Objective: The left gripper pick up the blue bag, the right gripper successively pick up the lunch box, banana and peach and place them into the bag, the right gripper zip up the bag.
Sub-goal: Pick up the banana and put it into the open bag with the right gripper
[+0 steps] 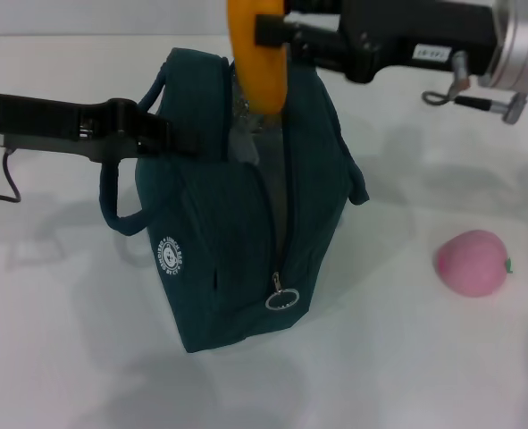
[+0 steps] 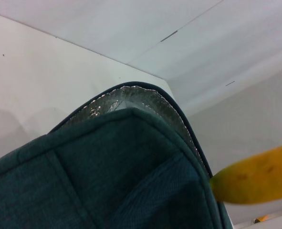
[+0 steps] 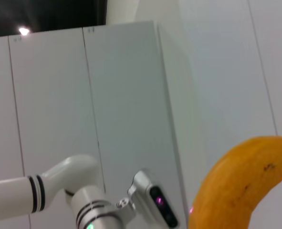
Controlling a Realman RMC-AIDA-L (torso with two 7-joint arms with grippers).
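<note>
The blue bag (image 1: 237, 223) stands upright mid-table, its top unzipped and its silver ring pull (image 1: 282, 299) hanging low on the front. My left gripper (image 1: 185, 141) reaches in from the left and is shut on the bag's upper edge beside a handle. Directly over the opening hangs the banana (image 1: 258, 63), upright, with my right gripper (image 1: 270, 25) shut on it from the right. The left wrist view shows the bag's teal fabric (image 2: 107, 167), its silver lining (image 2: 126, 98) and the banana's tip (image 2: 255, 179). The peach (image 1: 471, 262) lies on the table to the bag's right. The lunch box is out of view.
A loop handle (image 1: 116, 210) droops off the bag's left side. A cable (image 1: 0, 183) trails from the left arm at the table's left edge. The right wrist view shows the banana (image 3: 236, 186) against white wall panels and a white arm segment (image 3: 59, 186).
</note>
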